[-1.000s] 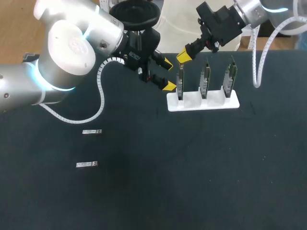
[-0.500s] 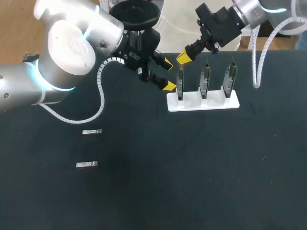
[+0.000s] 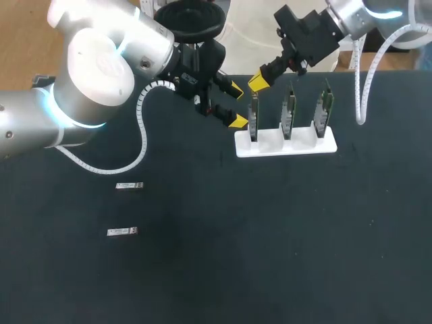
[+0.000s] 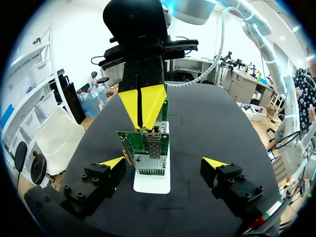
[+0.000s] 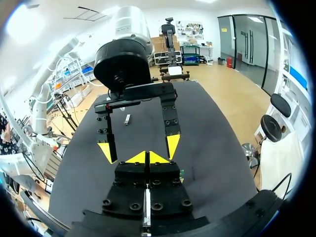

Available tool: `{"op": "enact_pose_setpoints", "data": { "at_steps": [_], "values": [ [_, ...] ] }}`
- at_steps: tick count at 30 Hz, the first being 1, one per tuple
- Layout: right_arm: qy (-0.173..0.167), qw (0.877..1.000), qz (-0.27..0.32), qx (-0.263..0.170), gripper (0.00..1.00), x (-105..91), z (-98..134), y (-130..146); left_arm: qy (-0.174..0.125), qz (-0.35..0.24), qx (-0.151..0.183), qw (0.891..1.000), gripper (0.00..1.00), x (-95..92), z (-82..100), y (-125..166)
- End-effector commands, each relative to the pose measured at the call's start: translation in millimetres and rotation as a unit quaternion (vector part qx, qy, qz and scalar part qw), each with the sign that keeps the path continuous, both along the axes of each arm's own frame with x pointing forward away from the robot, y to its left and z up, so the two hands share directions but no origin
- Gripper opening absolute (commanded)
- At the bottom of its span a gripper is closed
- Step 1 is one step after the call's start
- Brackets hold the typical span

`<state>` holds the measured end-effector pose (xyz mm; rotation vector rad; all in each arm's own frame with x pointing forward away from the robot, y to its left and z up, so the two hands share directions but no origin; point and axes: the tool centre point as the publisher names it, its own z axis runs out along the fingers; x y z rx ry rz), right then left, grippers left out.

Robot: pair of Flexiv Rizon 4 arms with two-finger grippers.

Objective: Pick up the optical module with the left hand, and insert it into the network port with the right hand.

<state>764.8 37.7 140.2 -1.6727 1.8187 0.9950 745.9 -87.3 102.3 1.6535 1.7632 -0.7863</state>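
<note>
Right gripper (image 3: 258,82) sits a touch lower than one second ago. Left gripper (image 3: 237,106), modules and holder: no shift.

Head view: left gripper open, yellow tips spread, just beside the end of the white holder (image 3: 272,146). Right gripper's tips are pressed together just above the end board of three green boards (image 3: 254,118) standing upright in the holder. Nothing shows between the right gripper's tips. Two optical modules (image 3: 129,185) lie flat on the dark table (image 3: 270,236), one nearer the front edge, both well apart from the holder and from both grippers.

Left wrist view: left gripper (image 4: 164,162) wide open, one tip on each side of the near end of the holder (image 4: 152,183), touching nothing. The closest of the boards (image 4: 145,147) stands straight ahead between the fingers. Right gripper (image 4: 143,106) hangs just over its top edge, tips closed to a wedge.

Right wrist view: right gripper (image 5: 146,158) closed, tip against tip; cannot tell whether anything is pinched there. Left gripper (image 5: 139,149) faces it just ahead, fingers apart. One of the optical modules (image 5: 127,118) lies on the table beyond it.
</note>
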Motion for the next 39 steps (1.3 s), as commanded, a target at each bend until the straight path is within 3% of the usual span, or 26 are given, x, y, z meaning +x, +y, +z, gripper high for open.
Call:
{"op": "enact_pose_setpoints", "data": {
  "at_steps": [1,9,24,32,39],
  "values": [
    [0.001,1.0,0.001,0.0,0.0,-0.3,-10.8,0.1,0.002,0.0,0.003,1.0,1.0,1.4,0.8,-0.9],
    [0.0,1.0,-0.001,0.008,0.0,-1.7,-7.0,-1.3,0.002,0.0,0.003,1.0,1.0,1.4,0.8,-0.9],
    [-0.02,0.998,-0.001,0.054,0.0,-2.6,27.2,-6.2,0.002,0.0,0.003,1.0,1.0,1.4,0.8,-0.9],
    [-0.025,0.997,-0.001,0.079,0.0,-0.7,44.7,-36.5,0.002,0.0,0.003,1.0,1.0,1.4,0.8,-0.9],
    [-0.022,0.998,0.009,0.064,0.0,0.6,42.8,-69.5,0.002,0.0,0.003,1.0,1.0,1.4,0.8,-0.9]
  ]
}}
